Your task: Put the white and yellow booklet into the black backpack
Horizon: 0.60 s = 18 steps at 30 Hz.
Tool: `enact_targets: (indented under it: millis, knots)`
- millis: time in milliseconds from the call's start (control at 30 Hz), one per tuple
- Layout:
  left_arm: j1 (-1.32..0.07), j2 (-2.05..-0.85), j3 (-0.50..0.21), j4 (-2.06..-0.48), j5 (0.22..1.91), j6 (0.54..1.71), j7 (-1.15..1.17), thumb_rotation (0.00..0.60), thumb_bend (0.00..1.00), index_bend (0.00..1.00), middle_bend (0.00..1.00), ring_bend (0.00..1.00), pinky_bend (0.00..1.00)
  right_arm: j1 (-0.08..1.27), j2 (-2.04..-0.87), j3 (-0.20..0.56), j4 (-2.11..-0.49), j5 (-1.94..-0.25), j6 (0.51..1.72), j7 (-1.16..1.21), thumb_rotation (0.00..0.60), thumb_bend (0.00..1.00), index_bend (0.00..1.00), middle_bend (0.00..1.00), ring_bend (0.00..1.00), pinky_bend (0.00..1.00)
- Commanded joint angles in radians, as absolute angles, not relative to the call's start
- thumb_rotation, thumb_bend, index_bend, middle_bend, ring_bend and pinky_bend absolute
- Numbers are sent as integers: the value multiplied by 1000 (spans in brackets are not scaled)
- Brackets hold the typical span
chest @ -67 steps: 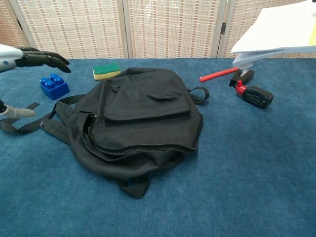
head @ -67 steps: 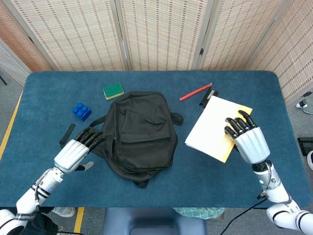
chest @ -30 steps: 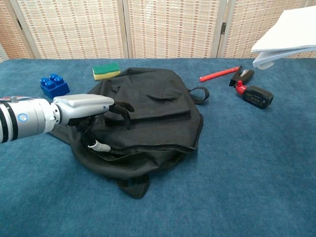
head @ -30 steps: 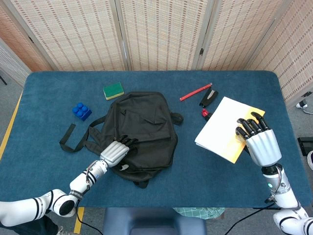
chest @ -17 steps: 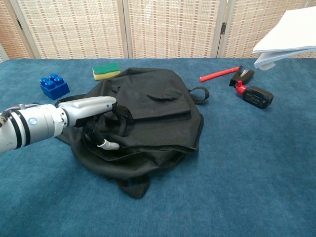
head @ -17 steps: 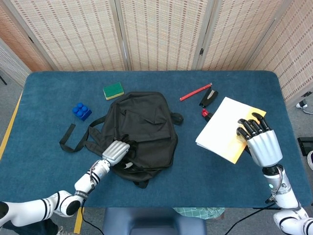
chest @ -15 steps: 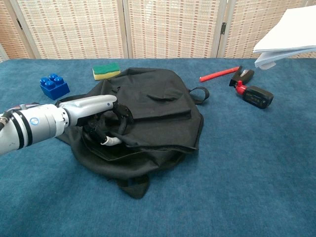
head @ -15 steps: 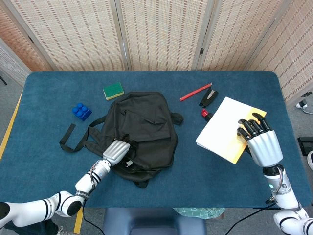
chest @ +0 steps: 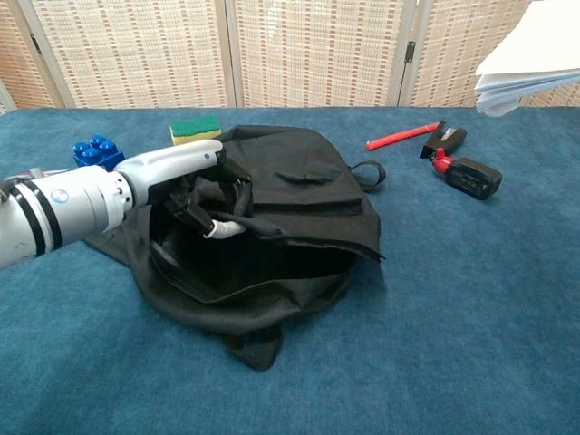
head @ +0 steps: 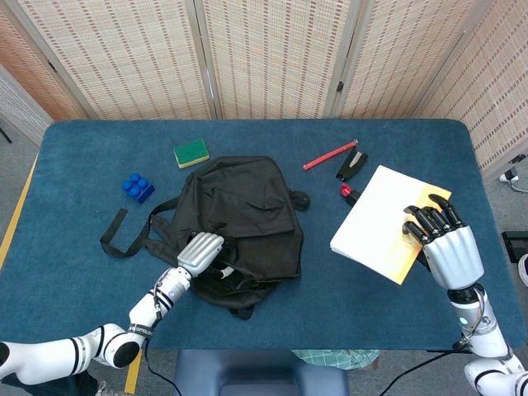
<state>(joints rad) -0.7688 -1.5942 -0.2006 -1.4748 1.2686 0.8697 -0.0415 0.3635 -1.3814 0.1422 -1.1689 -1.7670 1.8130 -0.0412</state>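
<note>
While left hand point(chest: 195, 186) fingers curl gripping the backpack point(head: 247, 214) flap mid-table, right hand point(head: 441, 243) clasps booklet point(head: 384, 223) near right edge.

The soft cloth backpack point(head: 243, 219) is black all over. The flat paper booklet point(head: 381, 223) is white, with a yellow sheet peeking out along its edge. The left hand point(head: 200, 251) has a silver back and black fingers point(chest: 201, 210), and one fingertip is white. The right hand point(head: 445, 244) is silver and black too. The table point(head: 74, 190) has a dark blue fuzzy top. Near the backpack sit a blue bumpy toy brick point(head: 138, 187), a sponge point(head: 191, 153) that is green on top and yellow below, a thin red pen point(head: 329, 155), and a small black tool point(chest: 464, 172) with a red end. Behind the table stand tan screens point(head: 272, 54) with a woven check pattern.
</note>
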Motion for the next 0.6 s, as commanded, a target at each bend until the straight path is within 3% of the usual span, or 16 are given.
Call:
enact_targets:
  millis: [33,433,600]
  knots:
    - [-773,-1566,-236,-1502,1264,891,-60,600,723,727,500,458,130,362,-1371,138,-1194,-1796,1842,-17,600,442,788,443,460,281]
    - [-930,-1591,-437,-1342,973,780,-14,600,740,716,483,391,115,373,-1365,81,-1314,-1922,1884,92,600,444,792,444,457,299]
    - [-987,-1594,-480,-1298,844,734,3,600,751,710,472,378,113,387,-1370,48,-1349,-1967,1851,114,600,445,795,447,461,305]
